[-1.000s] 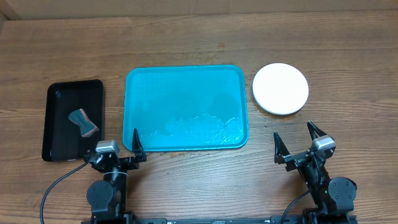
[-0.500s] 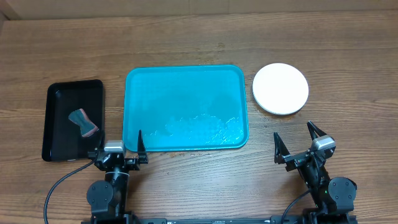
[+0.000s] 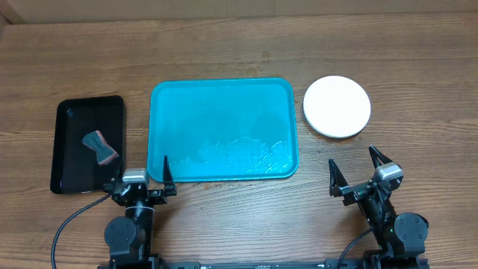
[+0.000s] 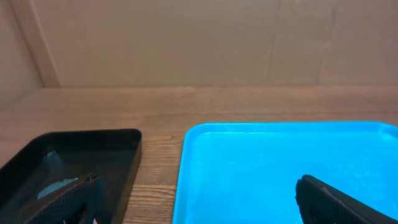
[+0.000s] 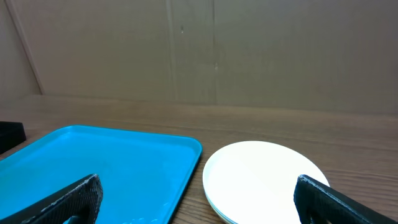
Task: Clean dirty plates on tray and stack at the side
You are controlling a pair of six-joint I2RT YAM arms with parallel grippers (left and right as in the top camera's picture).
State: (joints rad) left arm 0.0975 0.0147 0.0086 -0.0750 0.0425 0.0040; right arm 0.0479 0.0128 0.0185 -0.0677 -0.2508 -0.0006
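The teal tray (image 3: 224, 97) lies in the middle of the table with no plate on it; wet streaks show near its front edge. It also shows in the left wrist view (image 4: 280, 155) and the right wrist view (image 5: 93, 162). The plates stand in one stack (image 3: 337, 105) to the right of the tray, the white one on top (image 5: 261, 174); the others are hidden beneath it. My left gripper (image 3: 142, 174) is open and empty at the tray's front left corner. My right gripper (image 3: 360, 169) is open and empty in front of the stack.
A narrow black tray (image 3: 71, 127) at the left holds a small sponge (image 3: 100, 146). The black tray also shows in the left wrist view (image 4: 74, 155). A cardboard wall stands behind the table.
My left gripper has shifted slightly near the tray's front left corner. The right arm, plates and tray have not moved.
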